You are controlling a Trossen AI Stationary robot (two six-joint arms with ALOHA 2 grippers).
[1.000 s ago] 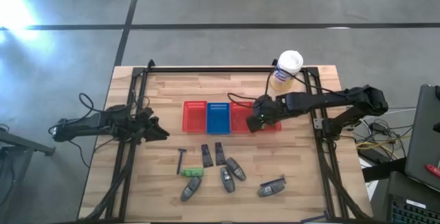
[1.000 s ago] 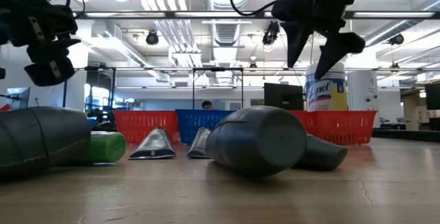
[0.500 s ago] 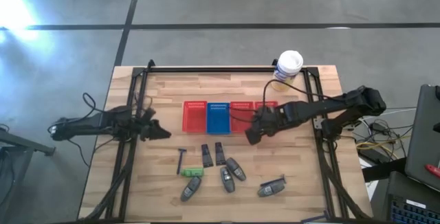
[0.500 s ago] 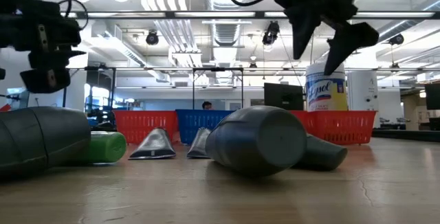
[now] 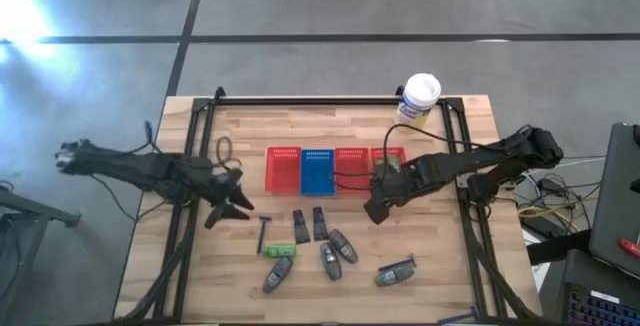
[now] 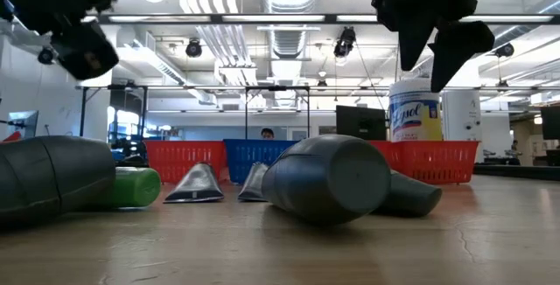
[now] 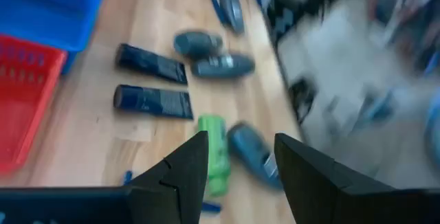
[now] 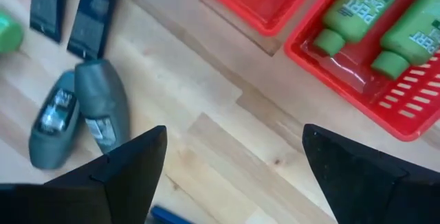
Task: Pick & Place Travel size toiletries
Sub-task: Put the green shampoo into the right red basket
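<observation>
Lying just beyond right gripper (image 8: 230,176): grey tubes (image 8: 82,117).

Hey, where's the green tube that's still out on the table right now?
In the high view, the green tube lies left of centre, below the razor and just above a grey tube.

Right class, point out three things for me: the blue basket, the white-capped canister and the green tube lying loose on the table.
blue basket (image 5: 317,171), high view, middle of its floor.
white-capped canister (image 5: 421,90), high view, on its cap.
green tube (image 5: 279,252), high view, middle of its body.
</observation>
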